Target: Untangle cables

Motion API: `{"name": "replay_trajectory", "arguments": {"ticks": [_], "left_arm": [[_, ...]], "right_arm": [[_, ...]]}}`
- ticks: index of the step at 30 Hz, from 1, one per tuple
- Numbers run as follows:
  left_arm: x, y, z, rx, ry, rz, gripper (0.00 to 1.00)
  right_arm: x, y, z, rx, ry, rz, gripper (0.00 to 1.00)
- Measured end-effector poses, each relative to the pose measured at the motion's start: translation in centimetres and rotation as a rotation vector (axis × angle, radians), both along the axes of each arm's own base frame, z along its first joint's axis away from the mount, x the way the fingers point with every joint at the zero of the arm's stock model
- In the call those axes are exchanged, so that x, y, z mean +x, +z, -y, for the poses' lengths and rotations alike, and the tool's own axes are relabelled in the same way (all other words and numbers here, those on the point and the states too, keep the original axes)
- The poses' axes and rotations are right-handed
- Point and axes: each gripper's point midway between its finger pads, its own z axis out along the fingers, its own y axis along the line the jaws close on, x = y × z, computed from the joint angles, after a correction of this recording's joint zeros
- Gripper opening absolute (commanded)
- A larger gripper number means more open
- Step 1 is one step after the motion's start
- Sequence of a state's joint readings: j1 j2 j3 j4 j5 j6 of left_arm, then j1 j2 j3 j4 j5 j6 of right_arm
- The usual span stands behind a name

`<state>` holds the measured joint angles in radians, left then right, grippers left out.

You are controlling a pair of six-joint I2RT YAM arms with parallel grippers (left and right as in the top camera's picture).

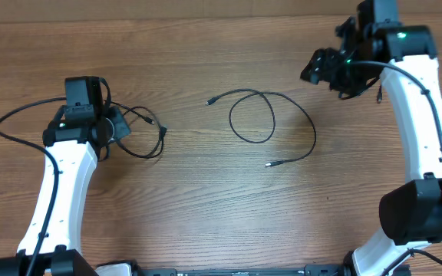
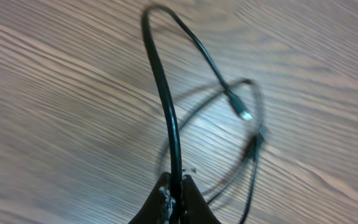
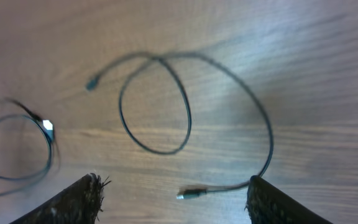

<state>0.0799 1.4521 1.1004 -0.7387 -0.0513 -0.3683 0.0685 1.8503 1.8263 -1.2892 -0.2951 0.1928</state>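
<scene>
While the left hand pinches one cable by the left edge of the table — likely to pull it free — the right hand hangs open, facing the middle cable.

The left wrist view is blurred in the background; the left tool is cropped by the bottom edge, only its tips showing, pinched on the left cable; that cable's plug is too soft to identify, and a far strand runs off the bottom edge; overhead, this tool lies under its wrist housing, fingers hidden; the right tool shows just two fingertips, wide apart, cut off below; there the left cable's loop is clipped by the left edge.
</scene>
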Motion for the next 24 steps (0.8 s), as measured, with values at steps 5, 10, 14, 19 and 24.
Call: {"name": "replay_trajectory", "arguments": {"ticks": [5, 10, 14, 19, 24], "left_arm": [[-0.2, -1.8, 2.9, -0.075, -0.072, -0.064, 0.04], [-0.8, -4.6, 5.5, -0.1, -0.141, -0.165, 0.04], [-1.1, -6.1, 6.7, -0.104, -0.176, -0.214, 0.04], [-1.3, -6.9, 6.9, -0.107, -0.184, -0.241, 0.04], [-1.4, -7.0, 6.9, -0.107, -0.184, -0.245, 0.04]], "right_arm": [[-1.3, -3.6, -1.4, -0.014, 0.045, -0.062, 0.73], [-2.3, -6.8, -2.5, -0.035, 0.081, -0.093, 0.73], [-3.0, -9.5, -3.3, -0.081, 0.11, -0.095, 0.73], [-3.5, -11.8, -4.6, -0.123, 0.153, -0.072, 0.7], [-3.2, -12.6, -5.4, -0.193, 0.141, -0.032, 0.69]]}}
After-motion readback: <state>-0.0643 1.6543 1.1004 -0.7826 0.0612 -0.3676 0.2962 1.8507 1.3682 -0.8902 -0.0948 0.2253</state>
